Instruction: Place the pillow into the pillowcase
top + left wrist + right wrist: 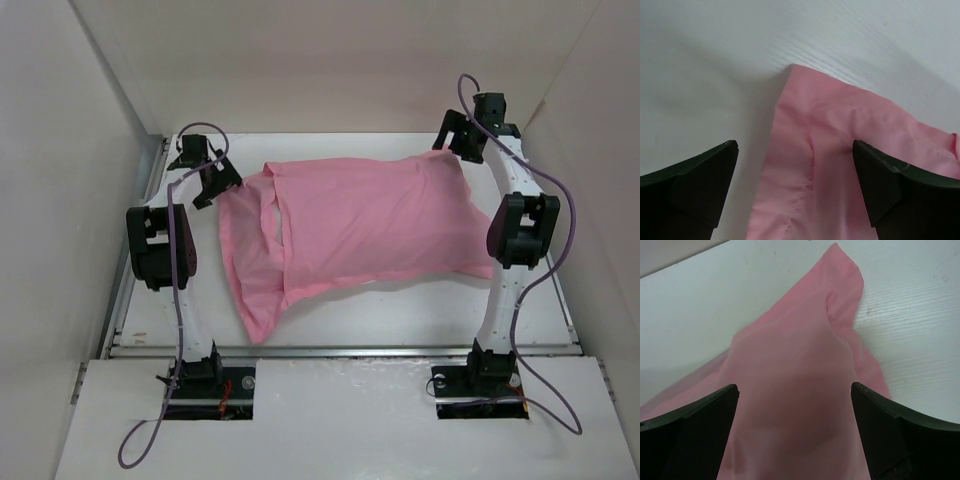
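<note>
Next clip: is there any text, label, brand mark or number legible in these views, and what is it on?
No readable text in any view.
The pillowcase is plain pink, with no tag or print showing.
The table is bare white, with no markings.
The left arm base has a small reddish spot beside it, too small to read as a label or anything else.

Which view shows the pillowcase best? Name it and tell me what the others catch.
Top external: the whole pillowcase shows, spread across the table, fuller toward the picture's right, with loose folds at the left. Left wrist shows only one flat corner on the table. Right wrist shows only a puffed end tapering to a corner.
</note>
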Available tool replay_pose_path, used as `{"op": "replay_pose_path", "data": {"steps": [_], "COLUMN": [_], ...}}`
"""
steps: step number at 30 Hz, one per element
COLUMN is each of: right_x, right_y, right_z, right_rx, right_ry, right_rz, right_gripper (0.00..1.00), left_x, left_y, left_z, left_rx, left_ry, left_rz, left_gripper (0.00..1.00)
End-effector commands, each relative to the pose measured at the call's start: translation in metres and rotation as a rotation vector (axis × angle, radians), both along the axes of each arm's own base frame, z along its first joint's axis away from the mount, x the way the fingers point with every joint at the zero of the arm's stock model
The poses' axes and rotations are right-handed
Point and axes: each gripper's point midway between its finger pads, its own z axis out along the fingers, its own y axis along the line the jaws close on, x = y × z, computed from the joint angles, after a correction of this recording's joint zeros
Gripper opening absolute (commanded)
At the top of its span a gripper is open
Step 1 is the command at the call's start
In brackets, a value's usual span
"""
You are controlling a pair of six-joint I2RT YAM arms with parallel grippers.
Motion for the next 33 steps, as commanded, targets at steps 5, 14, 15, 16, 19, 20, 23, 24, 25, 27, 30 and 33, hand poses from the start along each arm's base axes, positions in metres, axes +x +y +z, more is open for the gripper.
{"op": "replay_pose_path", "data": {"steps": [5,14,15,16,19,20,23,24,25,27,30,33], "right_x": [0.019,0.025,0.029,0.037,0.052,0.051,0.018,0.013,-0.021,-0.045,-0.068,-0.069], "right_y": [-0.001,0.05,0.056,0.061,0.063,0.059,0.051,0.046,0.043,0.035,0.02,0.011], "right_z": [-0.002,-0.018,-0.001,0.018,0.13,0.196,0.319,0.319,0.37,0.399,0.375,0.253], "right_rx": [0.03,0.24,0.262,0.272,0.239,0.197,0.098,0.091,0.061,0.017,-0.039,-0.029], "right_ry": [-0.041,-0.052,-0.097,-0.163,-0.4,-0.544,-0.856,-0.868,-0.98,-1.081,-1.019,-0.775], "right_rz": [-0.056,0.159,0.199,0.235,0.288,0.281,0.298,0.291,0.292,0.273,0.204,0.152], "right_gripper": [0.99,0.54,0.18,0.0,0.0,0.0,0.0,0.0,0.0,0.0,0.0,0.0], "left_x": [0.02,0.039,0.045,0.053,0.09,0.101,0.097,0.088,0.081,0.052,0.019,0.0], "left_y": [-0.038,-0.048,-0.048,-0.052,-0.055,-0.054,-0.05,-0.05,-0.048,-0.03,-0.011,-0.001], "left_z": [0.01,0.059,0.075,0.089,0.179,0.247,0.322,0.358,0.368,0.414,0.392,0.296], "left_rx": [-0.169,-0.192,-0.185,-0.199,-0.183,-0.144,-0.096,-0.068,-0.057,0.006,0.083,0.068], "left_ry": [-0.137,-0.295,-0.326,-0.349,-0.509,-0.646,-0.771,-0.848,-0.865,-0.963,-0.944,-0.782], "left_rz": [-0.129,-0.199,-0.217,-0.239,-0.293,-0.316,-0.315,-0.328,-0.316,-0.262,-0.154,-0.095], "left_gripper": [0.49,0.0,0.0,0.0,0.0,0.0,0.0,0.0,0.0,0.0,0.0,0.0]}}
